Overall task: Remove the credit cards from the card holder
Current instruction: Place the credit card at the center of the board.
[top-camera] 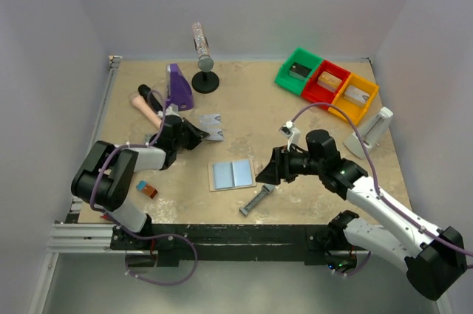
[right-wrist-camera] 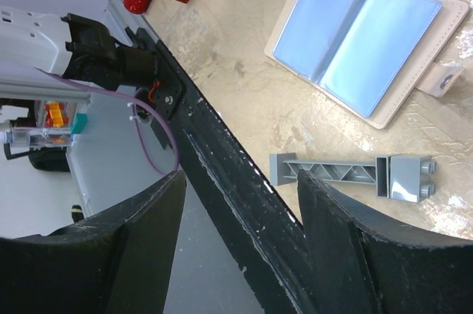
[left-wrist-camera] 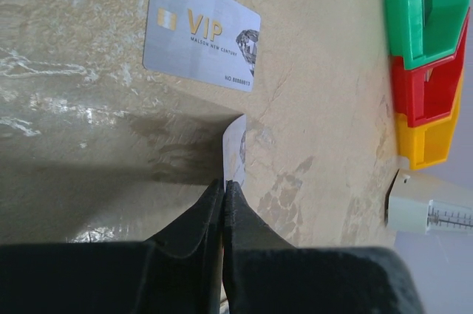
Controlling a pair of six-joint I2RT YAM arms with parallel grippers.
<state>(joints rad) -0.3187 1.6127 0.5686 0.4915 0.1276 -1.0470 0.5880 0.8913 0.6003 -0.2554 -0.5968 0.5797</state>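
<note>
The card holder (top-camera: 232, 174) (right-wrist-camera: 362, 41) lies open on the table, its two pale blue panels facing up. A silver credit card (left-wrist-camera: 199, 33) printed "VIP" lies flat at the table's middle left (top-camera: 214, 123). My left gripper (left-wrist-camera: 224, 185) (top-camera: 198, 135) is shut on a second pale credit card (left-wrist-camera: 234, 148), which stands on edge just beside the flat one. My right gripper (right-wrist-camera: 242, 181) (top-camera: 266, 171) hangs open and holds nothing, just right of the card holder and over the table's front middle.
A grey bar-shaped tool (top-camera: 257, 199) (right-wrist-camera: 347, 173) lies near the front edge. A small blue and orange block (top-camera: 148, 189) sits front left. Green (top-camera: 299, 70), red (top-camera: 329, 81) and yellow bins (top-camera: 357, 94) stand back right. A purple object (top-camera: 178, 86) and a black stand (top-camera: 205, 77) are behind my left arm.
</note>
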